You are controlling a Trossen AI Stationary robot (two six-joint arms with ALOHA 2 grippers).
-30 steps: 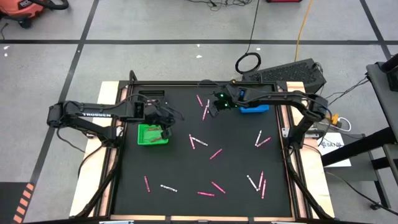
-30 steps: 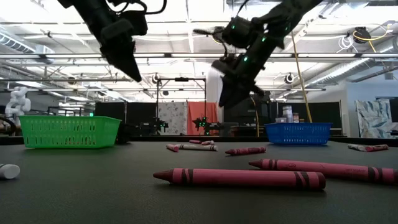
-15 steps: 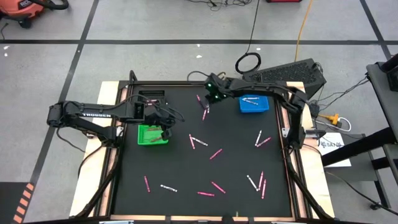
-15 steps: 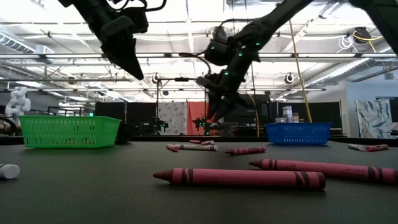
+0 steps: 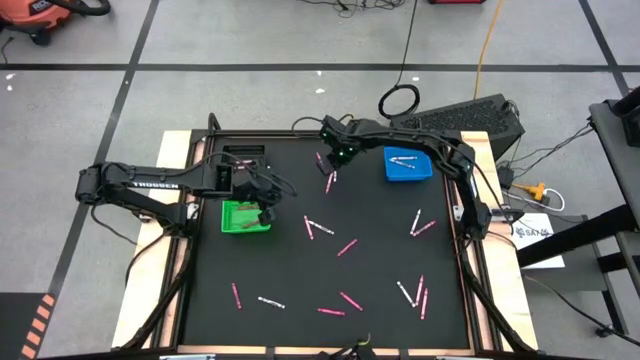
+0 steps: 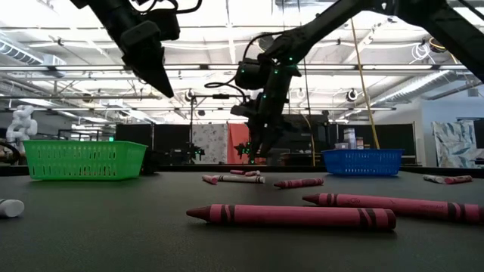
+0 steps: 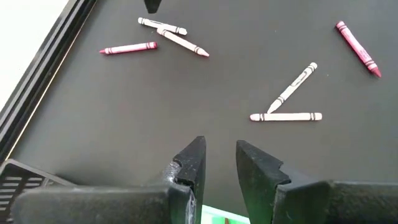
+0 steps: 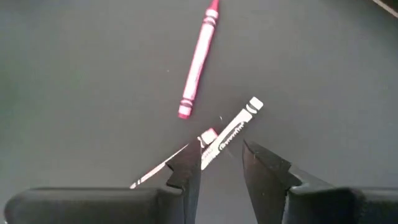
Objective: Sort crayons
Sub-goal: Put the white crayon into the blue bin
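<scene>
- Progress: sorting is at an early stage. The blue tray [image 5: 408, 165] near the far right of the bench [image 5: 370, 215] holds at least one white crayon [image 5: 403, 159]; the green tray [image 5: 244, 216] at the left side holds something reddish, probably one or more pink crayons, though the left arm covers part of it.
- Remaining: most crayons [image 5: 347, 247] lie loose on the bench, pink and white mixed. Small groups lie near the far edge, at the centre, at mid right and along the near edge.
- Right pincer [image 5: 335, 158]: positioned over the far group, between the two trays. In the right wrist view its fingers [image 8: 186, 167] stand slightly spread with nothing between them, directly above a white crayon [image 8: 231, 132] that crosses a pink one; a second pink crayon [image 8: 199, 60] lies just beyond.
- Left pincer [image 5: 264, 211]: positioned at the right edge of the green tray. In the left wrist view its fingers [image 7: 189, 165] stand apart and empty, with a strip of green visible below them.
- Hidden or unclear:
  - The low view shows only the tray walls, so the contents cannot be counted from that view.
  - The height of the right pincer above the crossed crayons cannot be judged reliably.
  - In the high view, the colour of several distant crayons is hard to distinguish.
  - A white object [image 6: 9, 208] is cut off at the edge of the low view.
</scene>
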